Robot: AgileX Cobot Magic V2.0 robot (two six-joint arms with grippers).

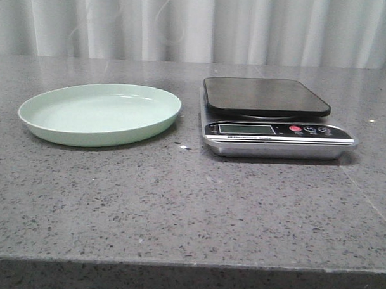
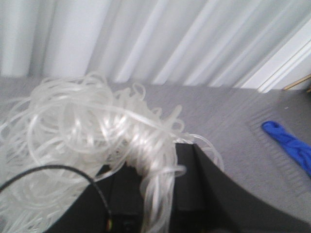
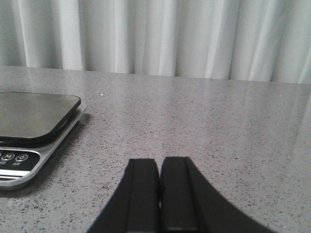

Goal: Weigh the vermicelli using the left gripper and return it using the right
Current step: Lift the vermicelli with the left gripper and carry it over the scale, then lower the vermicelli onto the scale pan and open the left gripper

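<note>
Vermicelli: held off the desk, away from the scale.
Left fingers: pinching the strands.
Right fingers: pressed together, beside the scale.
Plate: left of scale.

Before me a grey speckled stone table, behind it pale pleated curtains, soft even light all round

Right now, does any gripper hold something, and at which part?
The left gripper holds the vermicelli by a bunch of strands at its edge. The right gripper is shut, holding nothing.
</note>
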